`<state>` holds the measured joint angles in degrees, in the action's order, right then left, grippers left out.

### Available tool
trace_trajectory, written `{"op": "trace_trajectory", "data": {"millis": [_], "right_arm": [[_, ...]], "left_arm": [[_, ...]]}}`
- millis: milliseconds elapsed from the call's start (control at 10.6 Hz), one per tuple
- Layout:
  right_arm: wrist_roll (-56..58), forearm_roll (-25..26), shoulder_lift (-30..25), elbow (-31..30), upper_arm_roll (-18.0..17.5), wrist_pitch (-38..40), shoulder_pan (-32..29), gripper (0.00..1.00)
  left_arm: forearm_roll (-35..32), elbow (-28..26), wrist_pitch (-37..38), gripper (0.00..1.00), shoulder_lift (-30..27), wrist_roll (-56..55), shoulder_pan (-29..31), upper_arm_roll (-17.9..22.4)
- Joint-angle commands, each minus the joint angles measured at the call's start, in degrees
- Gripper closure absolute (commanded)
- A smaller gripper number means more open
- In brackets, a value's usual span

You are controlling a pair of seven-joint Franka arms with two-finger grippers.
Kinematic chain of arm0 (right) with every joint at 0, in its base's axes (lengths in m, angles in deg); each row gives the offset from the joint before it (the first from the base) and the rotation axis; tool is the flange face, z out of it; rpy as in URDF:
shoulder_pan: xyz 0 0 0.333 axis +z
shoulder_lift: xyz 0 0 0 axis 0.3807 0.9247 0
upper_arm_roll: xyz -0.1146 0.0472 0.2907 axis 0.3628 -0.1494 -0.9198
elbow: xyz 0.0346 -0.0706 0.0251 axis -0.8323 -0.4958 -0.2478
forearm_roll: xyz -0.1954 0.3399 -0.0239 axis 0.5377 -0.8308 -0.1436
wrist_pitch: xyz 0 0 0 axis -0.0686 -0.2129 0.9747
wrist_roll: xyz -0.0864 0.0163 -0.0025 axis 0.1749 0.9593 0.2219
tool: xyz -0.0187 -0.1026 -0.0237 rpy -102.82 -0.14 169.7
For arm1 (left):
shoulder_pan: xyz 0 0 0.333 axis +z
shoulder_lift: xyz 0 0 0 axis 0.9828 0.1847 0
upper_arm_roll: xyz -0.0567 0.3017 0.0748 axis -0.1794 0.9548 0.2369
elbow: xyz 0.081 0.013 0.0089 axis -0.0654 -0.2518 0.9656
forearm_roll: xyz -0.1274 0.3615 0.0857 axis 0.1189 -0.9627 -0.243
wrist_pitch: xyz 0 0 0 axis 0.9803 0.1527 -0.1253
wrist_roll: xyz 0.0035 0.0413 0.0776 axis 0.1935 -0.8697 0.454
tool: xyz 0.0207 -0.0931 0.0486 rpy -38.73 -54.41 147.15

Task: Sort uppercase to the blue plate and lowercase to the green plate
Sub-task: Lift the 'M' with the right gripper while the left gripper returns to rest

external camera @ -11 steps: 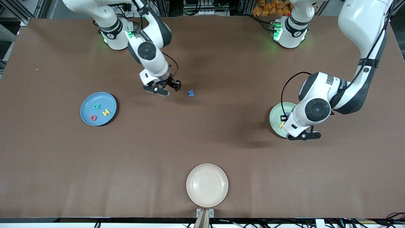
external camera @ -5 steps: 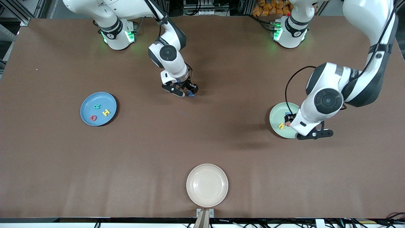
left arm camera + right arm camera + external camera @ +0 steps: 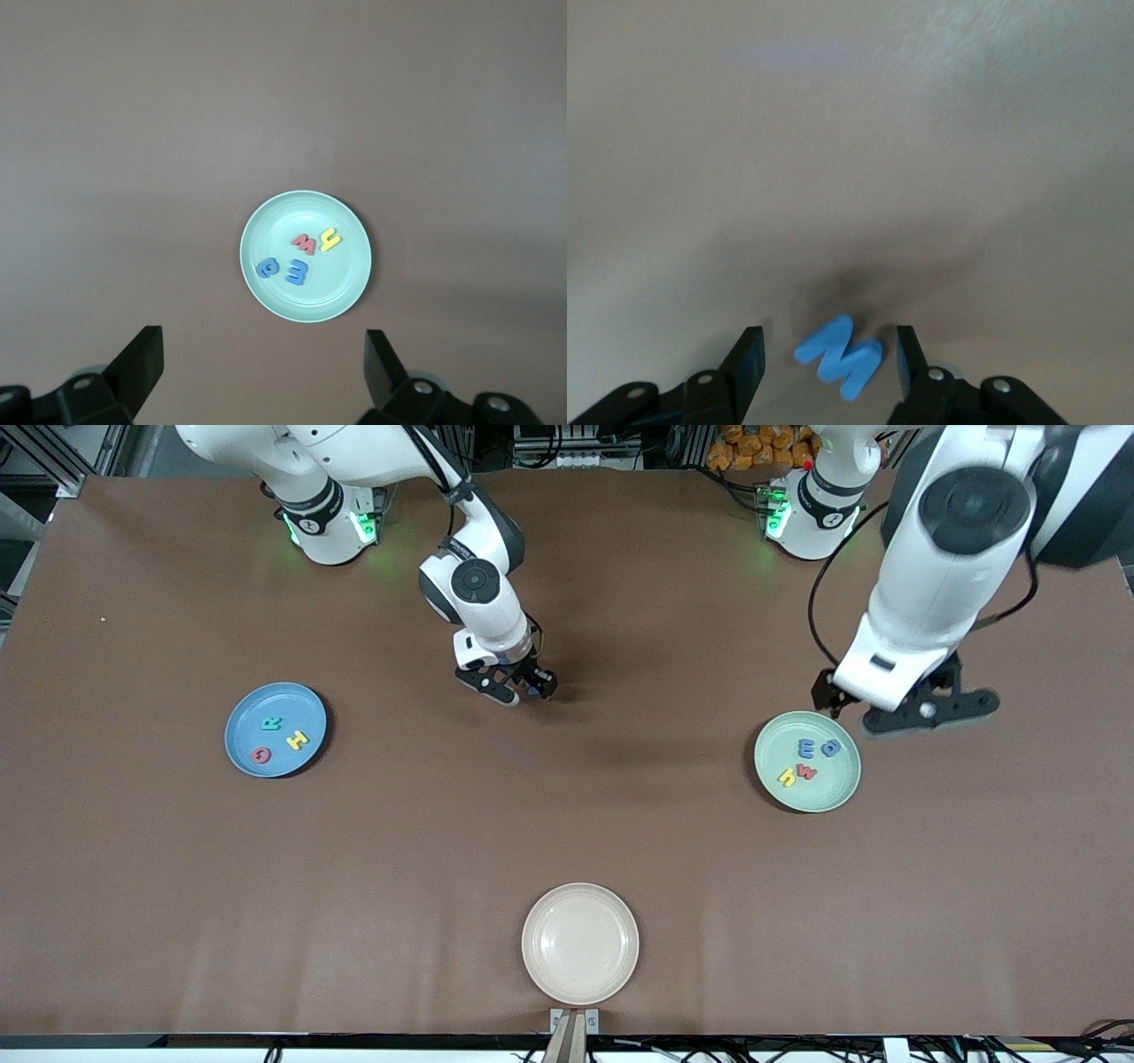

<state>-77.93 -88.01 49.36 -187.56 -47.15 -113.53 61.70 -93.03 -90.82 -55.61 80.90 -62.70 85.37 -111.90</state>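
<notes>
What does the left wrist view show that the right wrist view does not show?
Only the left wrist view shows the green plate with four letters in it: a yellow h, a red w, a blue m and a blue a, seen between the open left gripper. Only the right wrist view shows the blue W, lying between the fingers of the right gripper, which do not touch it. Both show the bare brown table.

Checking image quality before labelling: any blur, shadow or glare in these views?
Front view: sharp, soft arm shadows on the table. Right wrist view: blue W slightly soft, dark shadow beside it, between the right gripper fingers. Left wrist view: green plate clear, no glare.
</notes>
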Motion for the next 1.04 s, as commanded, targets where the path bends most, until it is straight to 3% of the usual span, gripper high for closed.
{"op": "trace_trajectory", "data": {"millis": [0, 189, 566, 943], "right_arm": [[-4.82, 3.84, 1.42, 1.16, 1.22, 0.84, 1.19, 0.33], [-7.74, 5.43, 2.3, 3.79, 1.22, 3.12, 1.19, 0.35], [-9.94, 5.52, 3.44, 4.77, 1.22, 3.48, 1.72, 0.35], [-9.94, 5.52, 3.88, 4.77, 1.22, 3.49, 1.9, 0.35]], "left_arm": [[7.65, 0.02, 0.78, 0.0, -4.41, 0.43, -0.3, 5.55], [12.77, 3.09, 3.32, 0.0, -4.6, 7.42, -2.49, 13.12], [12.79, 8.28, 8.76, 0.0, -4.25, 8.34, -2.41, 15.86], [14.28, 7.85, 8.95, 0.0, -3.98, 14.93, 1.28, 16.49]]}}
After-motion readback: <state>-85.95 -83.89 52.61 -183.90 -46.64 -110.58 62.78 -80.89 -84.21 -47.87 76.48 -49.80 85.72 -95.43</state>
